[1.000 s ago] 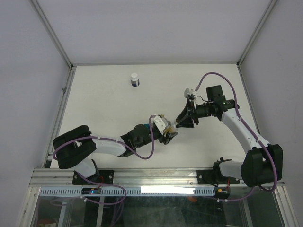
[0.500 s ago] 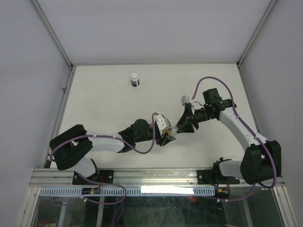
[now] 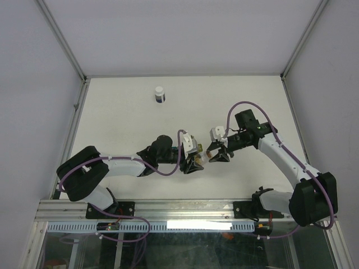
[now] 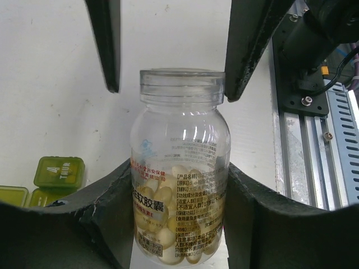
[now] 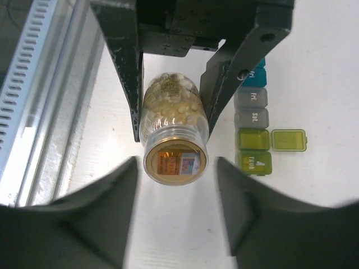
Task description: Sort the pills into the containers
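A clear bottle point(image 4: 179, 162) with a clear cap holds the pale cream pills point(image 4: 168, 224). My left gripper point(image 4: 179, 168) is shut on the bottle's body and holds it above the table. My right gripper point(image 5: 176, 162) faces the cap point(image 5: 175, 159), open, one finger on each side with a gap. In the top view the left gripper point(image 3: 194, 163) and right gripper point(image 3: 216, 154) meet around the bottle point(image 3: 206, 157) near the table's middle front. The containers point(image 5: 252, 120) lie on the table under the grippers, one green compartment with its lid point(image 5: 288, 140) open; a green compartment point(image 4: 59, 171) also shows in the left wrist view.
A dark bottle with a white cap point(image 3: 160, 94) stands at the back of the table. The metal rail point(image 4: 314, 157) with the arm bases runs along the near edge. White walls close in the table on three sides.
Both grippers have shifted a little toward the near edge with the bottle between them. The right arm has folded inward, and its jaws stand a little wider.
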